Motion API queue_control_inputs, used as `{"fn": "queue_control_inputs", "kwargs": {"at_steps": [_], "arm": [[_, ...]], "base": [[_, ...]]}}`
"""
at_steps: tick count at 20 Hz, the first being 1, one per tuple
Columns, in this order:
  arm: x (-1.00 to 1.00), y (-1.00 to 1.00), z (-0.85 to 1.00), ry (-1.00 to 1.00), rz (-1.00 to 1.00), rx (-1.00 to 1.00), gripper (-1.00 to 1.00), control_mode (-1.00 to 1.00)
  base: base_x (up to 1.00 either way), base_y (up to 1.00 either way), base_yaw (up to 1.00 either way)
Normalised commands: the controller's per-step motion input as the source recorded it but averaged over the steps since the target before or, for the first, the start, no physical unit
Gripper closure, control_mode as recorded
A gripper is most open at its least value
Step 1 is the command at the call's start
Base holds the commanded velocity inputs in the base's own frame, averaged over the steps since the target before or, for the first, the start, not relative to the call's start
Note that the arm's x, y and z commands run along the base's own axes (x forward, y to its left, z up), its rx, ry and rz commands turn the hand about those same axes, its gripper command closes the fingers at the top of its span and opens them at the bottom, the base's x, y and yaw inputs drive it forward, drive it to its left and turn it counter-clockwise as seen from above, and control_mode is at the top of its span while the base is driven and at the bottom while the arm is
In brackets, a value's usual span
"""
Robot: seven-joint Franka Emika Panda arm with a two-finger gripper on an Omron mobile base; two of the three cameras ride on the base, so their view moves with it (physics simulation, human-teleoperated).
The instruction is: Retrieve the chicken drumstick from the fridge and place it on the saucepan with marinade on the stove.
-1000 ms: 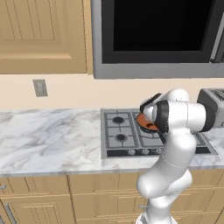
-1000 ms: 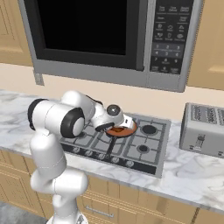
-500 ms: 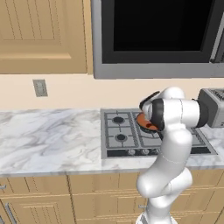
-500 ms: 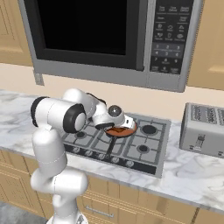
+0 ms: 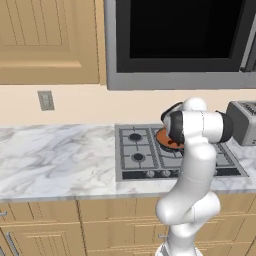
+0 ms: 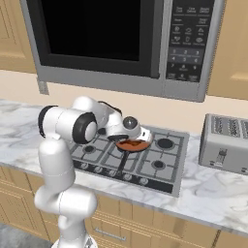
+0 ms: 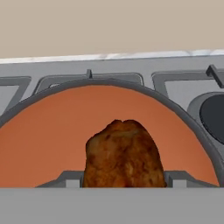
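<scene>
1. Chicken drumstick first, from the left base view: the lump itself is partly hidden here behind the white arm, whose wrist reaches over the stove (image 5: 150, 152). A sliver of the saucepan (image 5: 165, 141) with its orange-brown marinade (image 5: 164, 137) peeks out just left of the forearm, on a rear burner. A grey toaster (image 5: 242, 121) sits on the counter to the right.

2. From the right base view, the gripper (image 6: 140, 138) hangs just above the saucepan (image 6: 132, 146), whose straight dark handle points toward the front knobs. The meat shows as a small brown patch below the gripper, and how the jaws stand cannot be read from this side.

3. In the hand view, the chicken drumstick (image 7: 124, 155) fills the space between the two finger tips, low over the marinade (image 7: 52, 135), with the pan rim (image 7: 183, 114) curving around it. The fingers look clamped on the meat (their pads sit tight against both flanks).

4. Judging how it handles: the drumstick seems light, small and lumpy, probably a little soft and greasy, so a hold across its thick middle, as now, is the safest. Released from this low, it should land in the pan without splashing.
</scene>
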Motion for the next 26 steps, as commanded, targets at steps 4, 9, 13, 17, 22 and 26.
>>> {"fn": "queue_control_inputs", "kwargs": {"at_steps": [4,9,13,17,22,26], "arm": [[0.21,-0.03,-0.02,0.0,0.0,0.0,1.0,-1.0],[0.2,0.0,-0.04,0.0,0.0,0.0,1.0,-1.0],[0.19,0.0,-0.07,-0.01,0.0,0.0,-1.0,-1.0],[0.24,0.0,0.0,0.0,0.0,0.0,-1.0,-1.0],[0.29,0.0,0.0,0.01,0.0,0.0,-1.0,-1.0],[0.12,0.0,0.1,0.0,0.0,0.0,-1.0,-1.0]], "base": [[0.0,0.0,0.0],[0.0,0.0,0.0],[0.0,0.0,0.0],[0.0,0.0,0.0],[0.0,0.0,0.0],[0.0,0.0,0.0]]}}
